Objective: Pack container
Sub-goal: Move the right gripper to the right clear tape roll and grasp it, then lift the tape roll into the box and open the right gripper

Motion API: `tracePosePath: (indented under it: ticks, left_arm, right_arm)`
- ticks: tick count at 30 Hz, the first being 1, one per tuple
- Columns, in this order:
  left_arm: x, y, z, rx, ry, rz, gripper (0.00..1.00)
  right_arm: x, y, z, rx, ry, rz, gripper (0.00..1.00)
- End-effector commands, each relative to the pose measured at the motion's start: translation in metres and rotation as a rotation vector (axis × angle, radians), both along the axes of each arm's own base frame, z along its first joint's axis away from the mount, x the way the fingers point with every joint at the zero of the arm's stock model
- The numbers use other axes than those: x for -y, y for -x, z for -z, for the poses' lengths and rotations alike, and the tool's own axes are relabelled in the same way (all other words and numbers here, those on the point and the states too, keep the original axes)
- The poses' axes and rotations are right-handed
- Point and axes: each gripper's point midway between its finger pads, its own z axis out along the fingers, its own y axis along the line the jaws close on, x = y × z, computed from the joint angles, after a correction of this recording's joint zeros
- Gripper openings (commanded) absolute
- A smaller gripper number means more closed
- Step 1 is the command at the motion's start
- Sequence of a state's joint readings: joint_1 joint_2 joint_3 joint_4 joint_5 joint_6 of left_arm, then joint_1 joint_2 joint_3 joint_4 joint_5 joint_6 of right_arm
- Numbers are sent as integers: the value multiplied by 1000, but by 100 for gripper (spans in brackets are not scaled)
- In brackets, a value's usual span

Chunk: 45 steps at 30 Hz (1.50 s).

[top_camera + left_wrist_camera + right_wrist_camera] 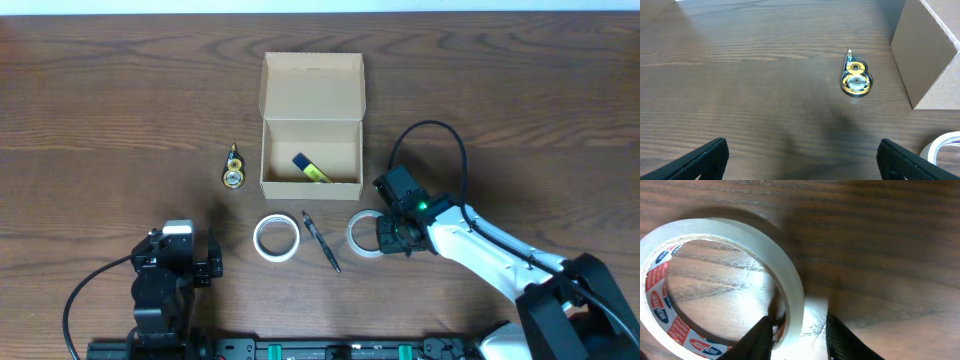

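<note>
While the right tool (380,238), jaws apart, straddles a tape roll (353,235), the container (311,150) lies just beyond, leftward.

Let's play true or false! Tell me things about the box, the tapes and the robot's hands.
The box has its lid open. True.
The box is empty. False: a yellow and blue item lies inside.
The pen lies between the white tape roll and the clear tape roll. True.
The left hand holds the pen. False: it is open, holding nothing.
The right hand has a finger on each side of the clear tape roll's wall. True.
</note>
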State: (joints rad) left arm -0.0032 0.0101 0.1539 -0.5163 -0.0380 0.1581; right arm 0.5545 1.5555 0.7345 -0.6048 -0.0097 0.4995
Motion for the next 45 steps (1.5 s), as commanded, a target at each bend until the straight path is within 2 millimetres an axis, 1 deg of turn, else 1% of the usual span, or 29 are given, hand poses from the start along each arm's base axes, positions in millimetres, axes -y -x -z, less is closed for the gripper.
tracePosePath:
  ticks: [1,3,4,6,13,16,18,22,24,27,28,31,32,34,35,37,39,41,45]
  left_arm:
    - [-2,1,5,-9,-14,-9,95]
    - [-2,1,5,-9,-14,-9,96]
    - [-2,1,5,-9,-14,-9,95]
    - [-2,1,5,-9,-14,-9,95]
    - [-2,1,5,-9,-14,-9,95]
    - [-2,1,5,-9,-14,-9,96]
    - [-2,1,5,-9,-14,-9,95]
    - [-2,1,5,-9,-14,-9,96]
    - [-2,1,5,-9,-14,-9,95]
    - [-2,1,5,-9,-14,-9,95]
    - [-2,1,5,-9,-14,-9,96]
    - [-2,1,5,-9,-14,-9,95]
    - [-2,1,5,-9,-14,-9,95]
    - [-2,1,5,-9,-14,-9,95]
    - [-2,1,5,-9,-14,-9,95]
    - [-2,1,5,-9,-14,-9,95]
    - [-2,1,5,-9,-14,-9,95]
    - [-2,1,5,-9,-14,-9,95]
    - [-2,1,5,-9,-14,-9,95]
  right_arm:
    - [2,1,4,-11,6,24,27]
    - [2,1,4,-12,7,24,20]
    - [2,1,4,-11,7,24,11]
    - [3,1,4,-12,7,28,1]
    - [2,0,2,-9,9,27,1]
    - [4,-5,-9,-2,34,23,1]
    - [7,-11,-25,14,63,6,1]
    - [1,-22,-56,56,57,-53,1]
    - [-1,-29,-80,111,66,-87,1]
    - [-5,-33,-105,168,71,-123,1]
    - [-9,-37,-116,202,64,-140,1]
    - [-23,-57,-148,301,29,-181,1]
    - [-27,-63,-155,326,20,-193,1]
    - [-37,-81,-170,394,7,-218,1]
    - [-41,-89,-174,416,10,-227,1]
    - [-53,-106,-178,440,15,-266,1]
    - [-61,-118,-174,434,27,-293,1]
    - [-72,-132,-164,412,44,-320,1]
    - [-84,-150,-145,379,67,-336,1]
